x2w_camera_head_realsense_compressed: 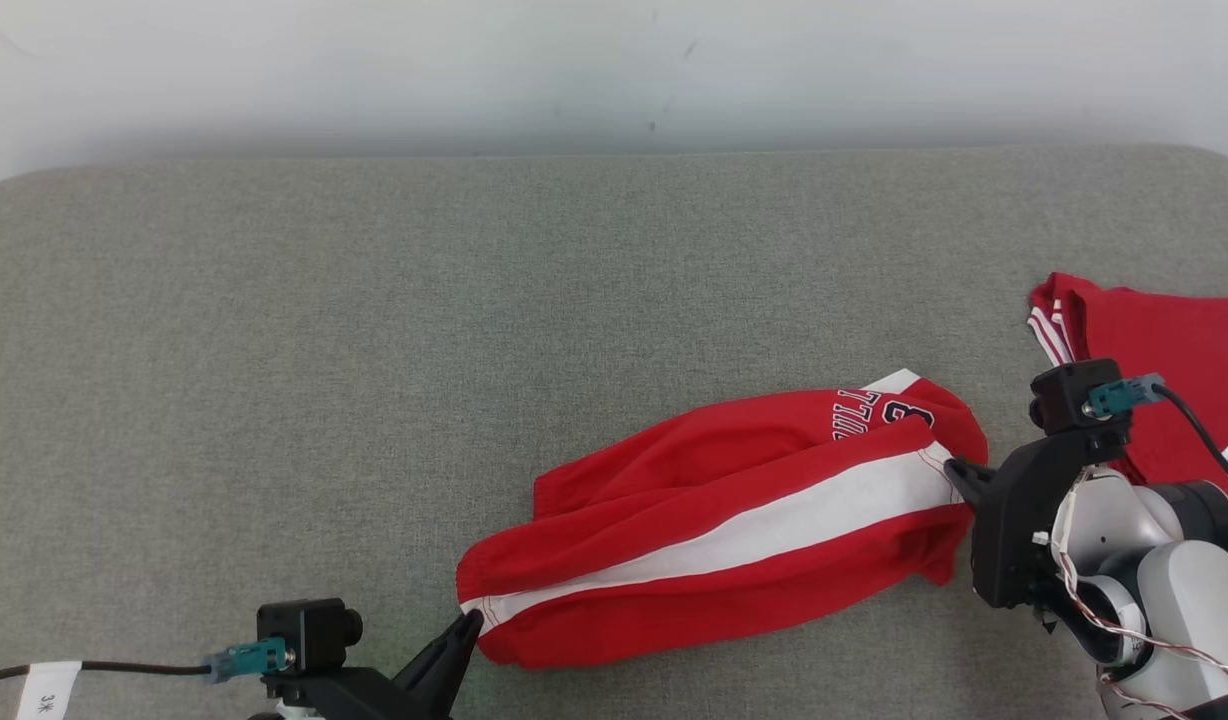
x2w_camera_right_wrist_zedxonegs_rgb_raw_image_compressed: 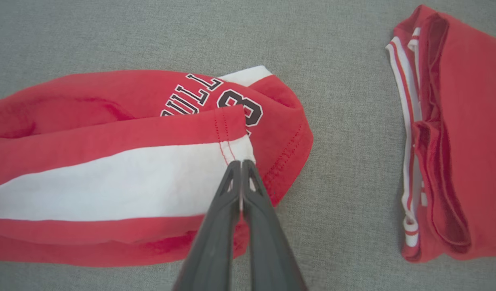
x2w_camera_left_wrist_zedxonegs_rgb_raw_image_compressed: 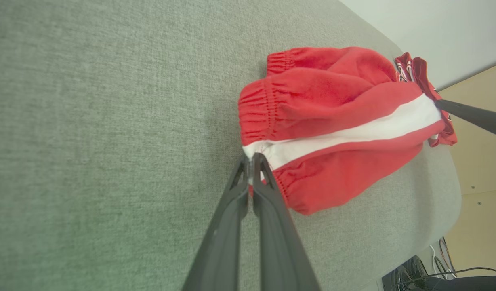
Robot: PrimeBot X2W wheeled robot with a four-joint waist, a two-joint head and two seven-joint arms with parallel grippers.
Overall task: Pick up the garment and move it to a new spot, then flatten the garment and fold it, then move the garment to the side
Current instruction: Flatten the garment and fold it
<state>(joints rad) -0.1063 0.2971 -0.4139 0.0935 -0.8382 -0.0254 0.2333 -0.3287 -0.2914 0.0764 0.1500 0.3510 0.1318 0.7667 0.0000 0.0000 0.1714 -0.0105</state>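
**Both tools hold the red shorts (x2w_camera_head_realsense_compressed: 734,520)**

The left tool (x2w_camera_left_wrist_zedxonegs_rgb_raw_image_compressed: 252,159) is closed tight on the white stripe's waist end. The right tool (x2w_camera_right_wrist_zedxonegs_rgb_raw_image_compressed: 241,163) pinches its leg end. The red shorts lie near the bench's (x2w_camera_head_realsense_compressed: 374,350) front edge. More red clothes (x2w_camera_head_realsense_compressed: 1174,340) lie at the right edge.

Right of the garment (x2w_camera_head_realsense_compressed: 734,520), a second red piece (x2w_camera_head_realsense_compressed: 1174,340) ran off the head view's edge, its near part hidden behind the right arm (x2w_camera_head_realsense_compressed: 1174,590). The black lettering (x2w_camera_right_wrist_zedxonegs_rgb_raw_image_compressed: 199,95) at the garment's right end was partly tucked under a fold and couldn't be read whole. In the right wrist view the garment's left part was cut off. Left of the garment, the left claw (x2w_camera_head_realsense_compressed: 471,620) showed little beyond one finger, its body cut off below. Further left, the print on a white tag (x2w_camera_head_realsense_compressed: 49,690) was too small to read.
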